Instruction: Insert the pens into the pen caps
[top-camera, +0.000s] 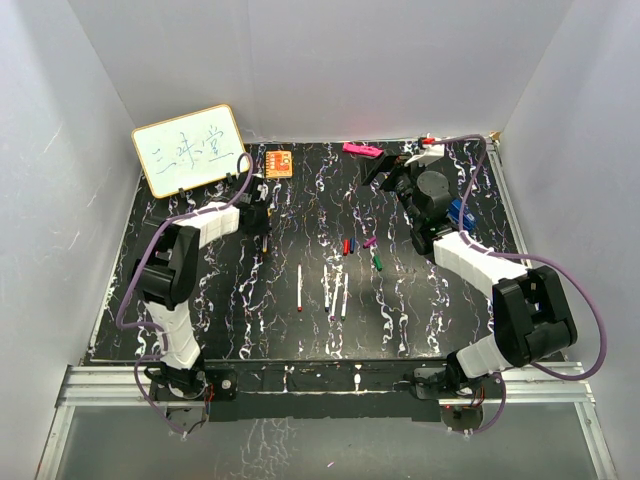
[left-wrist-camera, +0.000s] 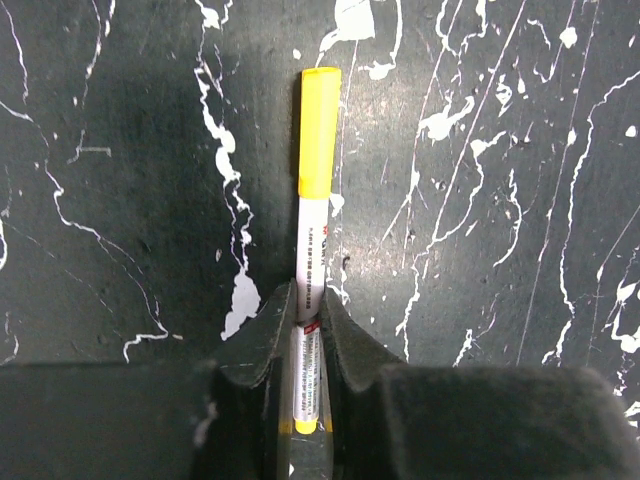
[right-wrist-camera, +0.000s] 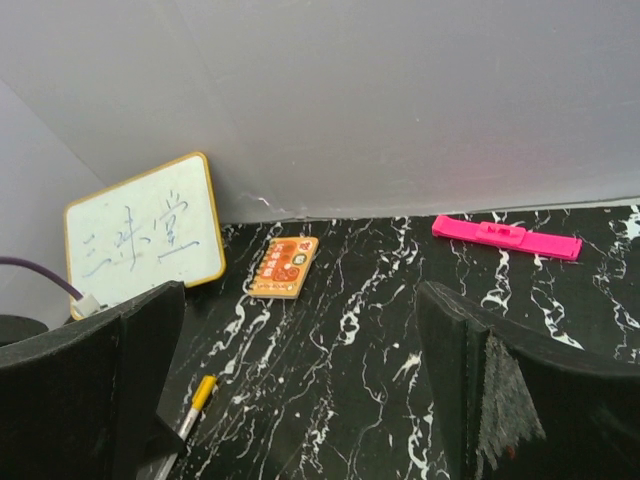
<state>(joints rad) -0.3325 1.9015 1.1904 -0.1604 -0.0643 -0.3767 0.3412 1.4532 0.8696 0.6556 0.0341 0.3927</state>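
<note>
A white pen (left-wrist-camera: 312, 245) wearing a yellow cap (left-wrist-camera: 319, 130) lies flat on the black marble table. My left gripper (left-wrist-camera: 308, 320) is shut on its rear half, fingertips pressed to both sides. From above, this gripper (top-camera: 258, 222) is at the left middle of the table. Several uncapped white pens (top-camera: 327, 288) lie side by side in the centre. Just behind them are the red cap (top-camera: 346, 246), the purple cap (top-camera: 369, 242) and the green cap (top-camera: 378, 262). My right gripper (top-camera: 385, 165) hovers at the back, wide open and holding nothing (right-wrist-camera: 300, 400). The yellow-capped pen (right-wrist-camera: 195, 400) shows past its left finger.
A whiteboard (top-camera: 190, 148) leans at the back left corner. An orange square block (top-camera: 278, 162) and a pink plastic strip (top-camera: 362, 149) lie along the back wall. White walls close off three sides of the table.
</note>
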